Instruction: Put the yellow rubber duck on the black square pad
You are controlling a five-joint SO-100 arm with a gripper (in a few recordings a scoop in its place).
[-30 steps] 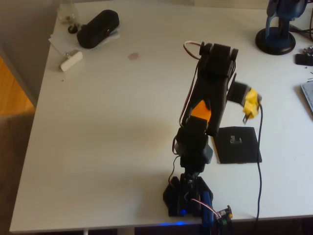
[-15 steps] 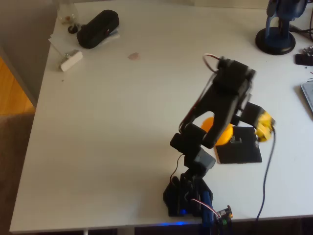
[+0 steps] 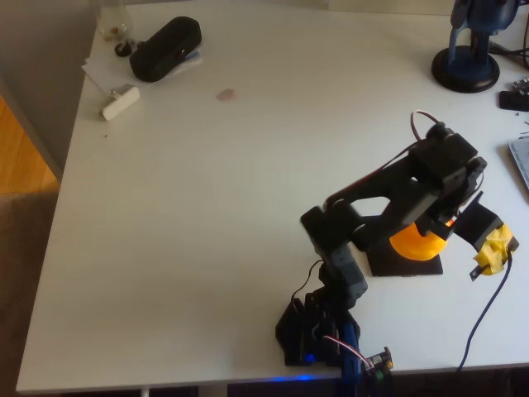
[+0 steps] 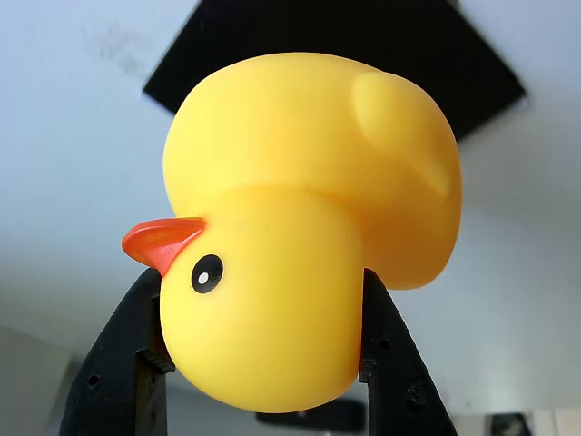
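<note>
The yellow rubber duck (image 4: pixel 309 227) is close up in the wrist view, beak pointing left. My gripper (image 4: pixel 261 304) is shut on its head, one black finger (image 4: pixel 136 354) on each side. Behind the duck lies the black square pad (image 4: pixel 454 54) on the white table. From overhead, the duck (image 3: pixel 416 243) shows as an orange patch under the black arm, over the pad (image 3: pixel 395 266). The gripper (image 3: pixel 430 233) sits at the pad's far right part. Whether the duck touches the pad cannot be told.
A yellow-taped part (image 3: pixel 494 252) with a cable sticks out at the arm's end, right of the pad. The robot base (image 3: pixel 318 331) stands at the front edge. A black pouch (image 3: pixel 165 48) and a white block (image 3: pixel 121 102) lie far left; a blue stand (image 3: pixel 468 62) is at the back right.
The arm has swung to the right with the duck in its grip, from left of and behind the pad to over the pad. The yellow-taped part moved right and forward too.
</note>
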